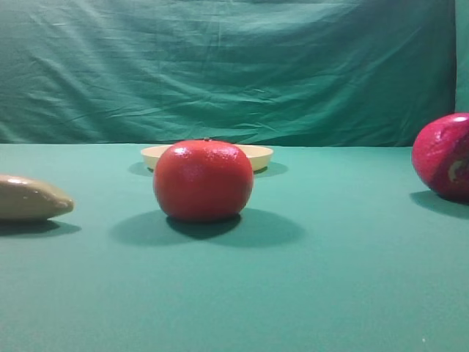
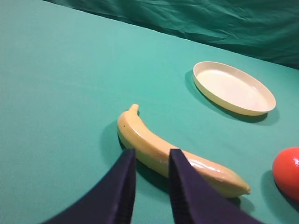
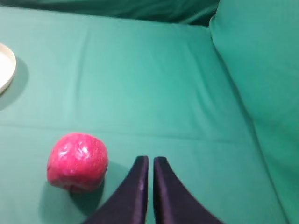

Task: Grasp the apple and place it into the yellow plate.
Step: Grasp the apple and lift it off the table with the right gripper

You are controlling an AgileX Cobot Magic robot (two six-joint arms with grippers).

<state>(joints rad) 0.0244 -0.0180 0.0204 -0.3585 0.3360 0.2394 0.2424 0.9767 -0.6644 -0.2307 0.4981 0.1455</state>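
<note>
The apple [image 3: 77, 161] rests on the green cloth [image 3: 154, 84], just left of the right gripper [image 3: 149, 163] in the right wrist view and not touching it. In the high view it sits at the far right edge, well apart from the yellow plate [image 1: 260, 155], which lies behind the orange-red fruit [image 1: 203, 180] at centre.

Right gripper: fingers pressed together, holding nothing. Left gripper [image 2: 152, 161]: fingers slightly spread, empty, poised over a banana [image 2: 173, 156].

Handling assessment — the apple appears rigid, round and glossy, so the skin is probably slippery and the fruit may roll if nudged from one side. It looks of moderate weight for its size; firm closure should not damage it.

Recommended hold: spread the right fingers wider than the fruit, centre them over it, and close across the widest part of the body — not near the top or the dimple, where curved sides could squeeze it out.

The plate is shallow with a low rim; release low to prevent rolling out.
</note>
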